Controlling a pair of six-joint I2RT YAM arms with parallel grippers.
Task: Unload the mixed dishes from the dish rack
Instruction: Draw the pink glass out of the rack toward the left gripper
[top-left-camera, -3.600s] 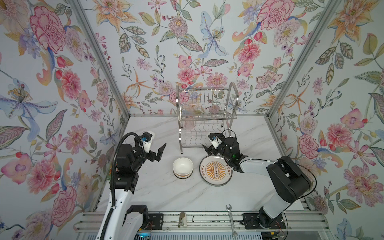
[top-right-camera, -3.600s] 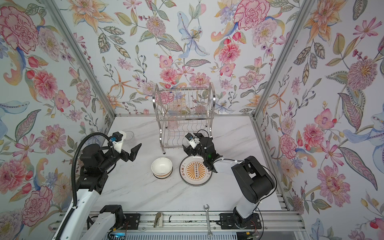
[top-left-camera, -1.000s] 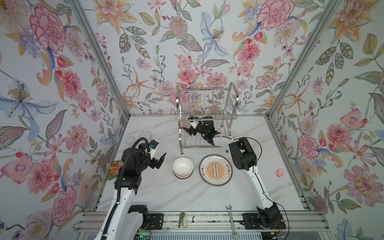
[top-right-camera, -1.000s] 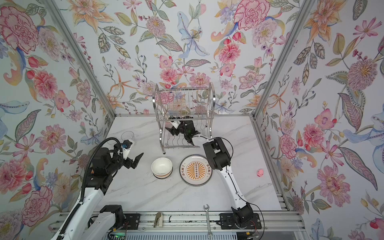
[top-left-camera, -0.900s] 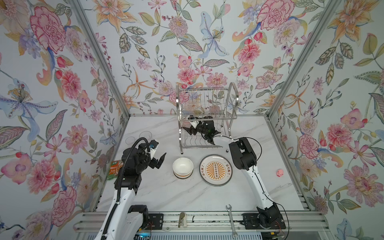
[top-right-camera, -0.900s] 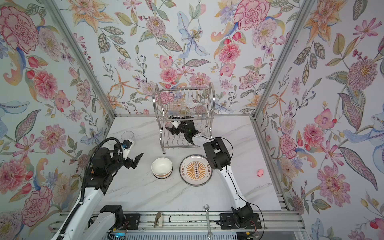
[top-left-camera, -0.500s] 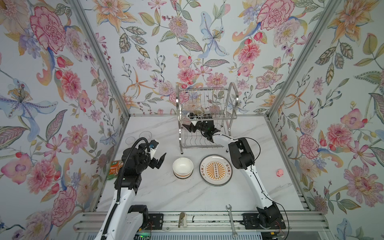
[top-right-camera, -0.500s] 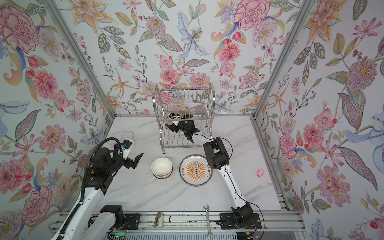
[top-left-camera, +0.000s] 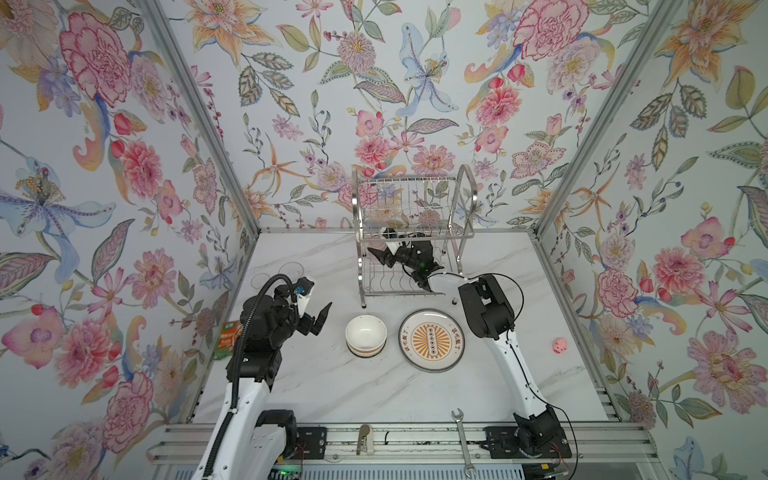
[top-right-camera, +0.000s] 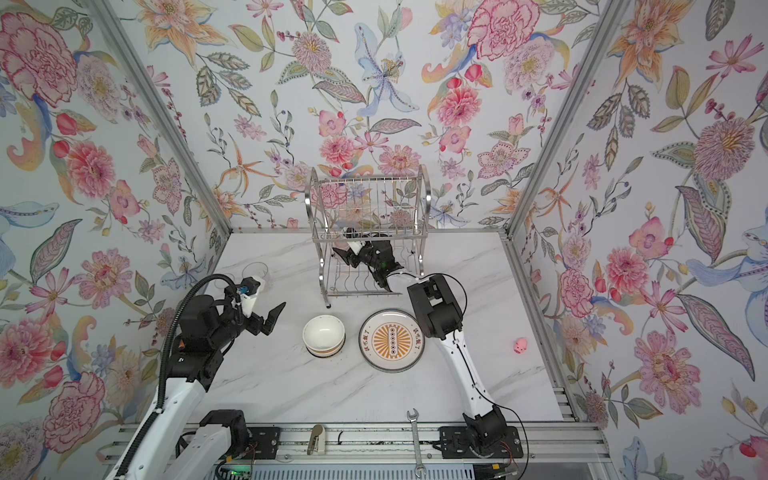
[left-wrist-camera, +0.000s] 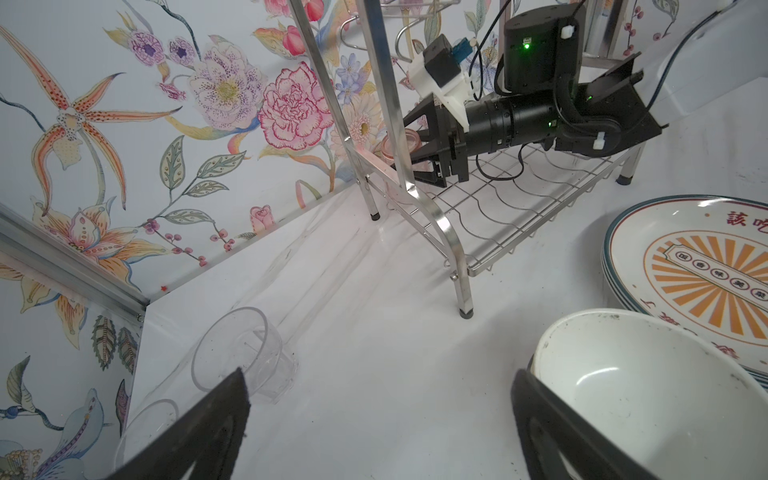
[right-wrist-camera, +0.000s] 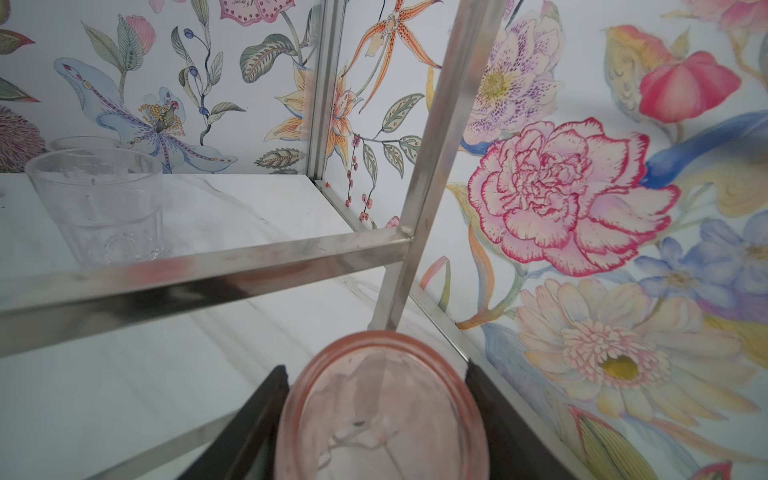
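Note:
The dish rack (top-left-camera: 465, 185) (top-right-camera: 422, 183) stands at the back of the marble table. My right gripper (top-left-camera: 380, 245) (top-right-camera: 343, 245) (left-wrist-camera: 401, 143) reaches in over its lower shelf. Its fingers sit against both sides of a pink tumbler (right-wrist-camera: 380, 415) (left-wrist-camera: 411, 141), shut on it. A cream bowl (top-left-camera: 365, 332) (left-wrist-camera: 644, 395) and the sunburst plate (top-left-camera: 431, 340) (left-wrist-camera: 706, 274) lie on the table in front of the rack. My left gripper (top-left-camera: 318, 320) (top-right-camera: 274, 318) (left-wrist-camera: 379, 374) hovers wide open left of the bowl, holding nothing. Two clear tumblers (left-wrist-camera: 245, 353) (right-wrist-camera: 99, 203) stand at the back left.
A steel wrench (top-left-camera: 463, 440) lies on the front rail. A green-orange snack packet (top-left-camera: 226, 338) lies by the left wall behind my left arm. A small pink toy (top-left-camera: 559, 345) sits near the right wall. The rack's steel side frame (right-wrist-camera: 432, 166) crosses just beyond the pink tumbler.
My right arm has gone from the plate into the rack, shifted a little further back, and its jaws have narrowed onto the pink tumbler. The left arm has come down a little.

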